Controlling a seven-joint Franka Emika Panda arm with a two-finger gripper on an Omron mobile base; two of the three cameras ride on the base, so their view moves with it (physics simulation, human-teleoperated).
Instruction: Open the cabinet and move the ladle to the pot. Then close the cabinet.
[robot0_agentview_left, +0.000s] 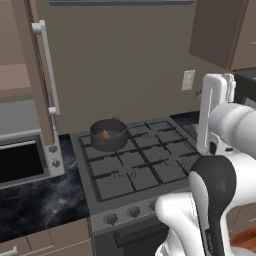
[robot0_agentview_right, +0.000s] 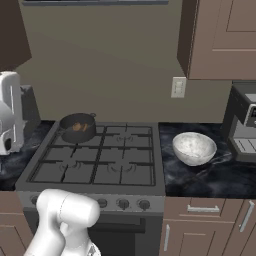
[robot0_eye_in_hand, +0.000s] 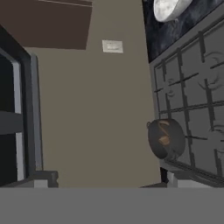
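On the stove's far-left burner: the pot (robot0_agentview_left: 108, 134) sits square on the grate, near the wall, with the ladle (robot0_agentview_left: 106, 134) lying inside it.
Ladle: a small brown piece, its bowl down in the pot and its thin handle slanting up over the right rim; in the right base view it shows as a brown patch within the pot (robot0_agentview_right: 78, 127).
Why it lies so: it looks set down and let go, handle propped on the rim, so I judge the carrying step done.
Pot's look: low, round, dark grey-black, with a thick rim and a small side lug; the hand view shows it rolled sideways (robot0_eye_in_hand: 166, 138), brown inside.
Cabinet: the cabinet (robot0_agentview_left: 36, 75) door at far left stands swung out toward the room, edge-on to the left base view, its long silver bar handle (robot0_agentview_left: 46, 67) facing right.
Why the door matters: left open, it is the one step of the task not yet done, as I judge it.
Hand: the gripper has its jaws spread wide and holds nothing; its camera looks along the wall, rolled on its side, with the stove to one side.
Arm: the white arm (robot0_agentview_left: 220, 120) stands upright at the right of the left base view, well apart from both the pot and the door.
Next move, as a judgement: reach left to the door's outer face or bar handle and push it shut.
Other things: a white bowl (robot0_agentview_right: 194, 148) rests on the dark counter right of the stove (robot0_agentview_right: 100, 160); a microwave (robot0_agentview_left: 25, 157) sits under the open cabinet.
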